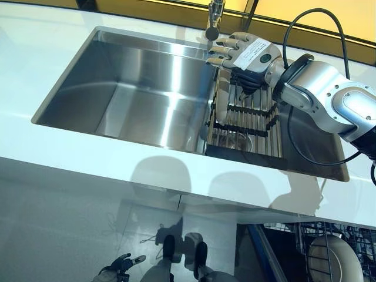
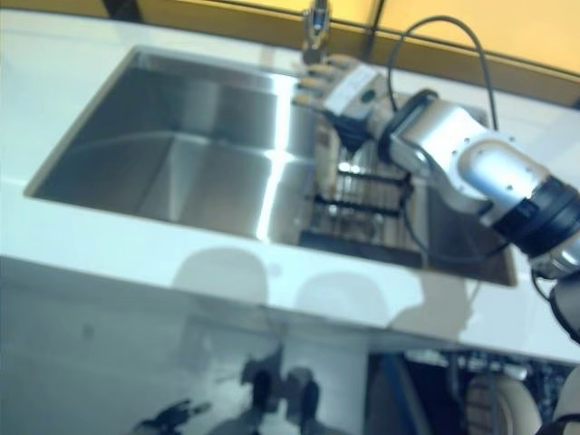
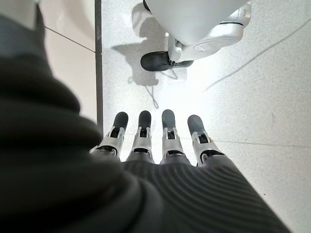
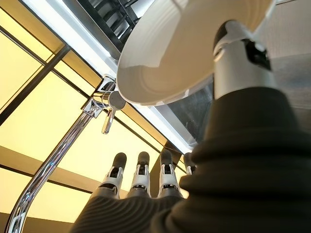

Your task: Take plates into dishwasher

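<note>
My right hand (image 1: 247, 53) hovers over a dark slatted dish rack (image 1: 249, 126) at the right end of the steel sink (image 1: 147, 88), just below the faucet (image 1: 214, 17). Its fingers are straight. In the right wrist view a white plate (image 4: 170, 53) stands on edge right by the thumb (image 4: 238, 63), which lies against its rim; the fingers (image 4: 141, 174) point past it toward the faucet (image 4: 104, 104). The plate's pale edge shows in the rack (image 1: 221, 103). My left hand (image 1: 120, 267) hangs low by the floor, fingers (image 3: 167, 136) straight and empty.
The white counter (image 1: 88, 158) runs along the sink's near side. Below it at the lower right, the open dishwasher's wire basket (image 1: 302, 235) holds a white plate (image 1: 335, 261). A window frame lies behind the faucet.
</note>
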You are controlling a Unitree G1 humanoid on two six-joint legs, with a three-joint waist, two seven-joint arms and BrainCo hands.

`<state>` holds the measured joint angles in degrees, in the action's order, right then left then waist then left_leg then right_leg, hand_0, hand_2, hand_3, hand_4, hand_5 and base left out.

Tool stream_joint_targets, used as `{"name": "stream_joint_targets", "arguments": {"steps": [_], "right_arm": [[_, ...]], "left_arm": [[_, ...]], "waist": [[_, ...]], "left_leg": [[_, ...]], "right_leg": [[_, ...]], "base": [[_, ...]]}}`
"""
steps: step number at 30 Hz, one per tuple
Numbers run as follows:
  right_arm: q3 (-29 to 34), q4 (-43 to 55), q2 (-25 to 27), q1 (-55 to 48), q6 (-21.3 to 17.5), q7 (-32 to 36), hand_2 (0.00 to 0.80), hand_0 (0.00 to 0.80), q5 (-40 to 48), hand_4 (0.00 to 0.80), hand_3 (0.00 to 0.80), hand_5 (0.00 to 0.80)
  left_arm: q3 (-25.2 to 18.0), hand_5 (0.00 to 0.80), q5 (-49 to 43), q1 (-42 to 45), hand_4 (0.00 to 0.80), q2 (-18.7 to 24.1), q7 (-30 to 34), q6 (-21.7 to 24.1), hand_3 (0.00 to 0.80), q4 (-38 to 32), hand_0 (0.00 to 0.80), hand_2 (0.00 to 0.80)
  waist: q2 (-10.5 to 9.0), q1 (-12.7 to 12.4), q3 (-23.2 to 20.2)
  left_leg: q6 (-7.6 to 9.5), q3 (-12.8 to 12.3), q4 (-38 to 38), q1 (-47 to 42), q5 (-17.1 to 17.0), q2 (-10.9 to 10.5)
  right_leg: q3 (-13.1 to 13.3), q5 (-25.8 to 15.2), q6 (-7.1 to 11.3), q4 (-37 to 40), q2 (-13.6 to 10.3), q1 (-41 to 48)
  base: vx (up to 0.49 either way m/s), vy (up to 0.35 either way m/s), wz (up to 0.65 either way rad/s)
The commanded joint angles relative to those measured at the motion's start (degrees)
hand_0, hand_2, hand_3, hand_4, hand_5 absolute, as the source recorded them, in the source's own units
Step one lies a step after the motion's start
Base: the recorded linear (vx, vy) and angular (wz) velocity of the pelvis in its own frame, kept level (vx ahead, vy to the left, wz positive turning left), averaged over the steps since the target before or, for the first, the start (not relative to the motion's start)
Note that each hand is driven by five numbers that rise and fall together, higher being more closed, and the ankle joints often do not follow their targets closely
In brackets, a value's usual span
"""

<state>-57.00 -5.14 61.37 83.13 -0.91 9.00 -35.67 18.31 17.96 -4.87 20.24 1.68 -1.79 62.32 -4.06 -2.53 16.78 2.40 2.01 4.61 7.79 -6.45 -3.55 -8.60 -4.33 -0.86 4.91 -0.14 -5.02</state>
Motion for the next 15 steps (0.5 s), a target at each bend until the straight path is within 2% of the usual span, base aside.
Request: {"name": "stream_joint_targets", "arguments": {"steps": [1,15], "right_arm": [[-0.74,-0.24,1.23,3.11,0.25,-0.26,0.000,0.000,-2.14,0.000,0.000,0.000],[-2.25,-2.15,1.69,2.67,-1.72,0.08,0.000,0.000,-7.18,0.000,0.000,0.000]], "left_arm": [[-1.03,0.000,3.63,-0.12,0.000,0.58,0.21,1.72,0.000,1.03,0.000,0.000],[-1.89,0.000,6.41,0.04,0.000,0.90,0.87,3.70,0.000,-0.64,0.000,0.000]], "waist": [[-1.14,-1.16,0.71],[-1.14,-1.53,1.89]], "left_leg": [[-0.53,-0.77,0.39,-0.18,3.80,0.60],[-0.51,-0.93,0.39,0.53,3.55,0.68]], "right_leg": [[-0.76,2.07,3.85,-1.24,0.03,-0.85],[-1.20,1.71,3.98,-1.40,-0.15,-1.71]], "base": [[0.000,0.000,0.00],[-0.003,0.000,0.01]]}}
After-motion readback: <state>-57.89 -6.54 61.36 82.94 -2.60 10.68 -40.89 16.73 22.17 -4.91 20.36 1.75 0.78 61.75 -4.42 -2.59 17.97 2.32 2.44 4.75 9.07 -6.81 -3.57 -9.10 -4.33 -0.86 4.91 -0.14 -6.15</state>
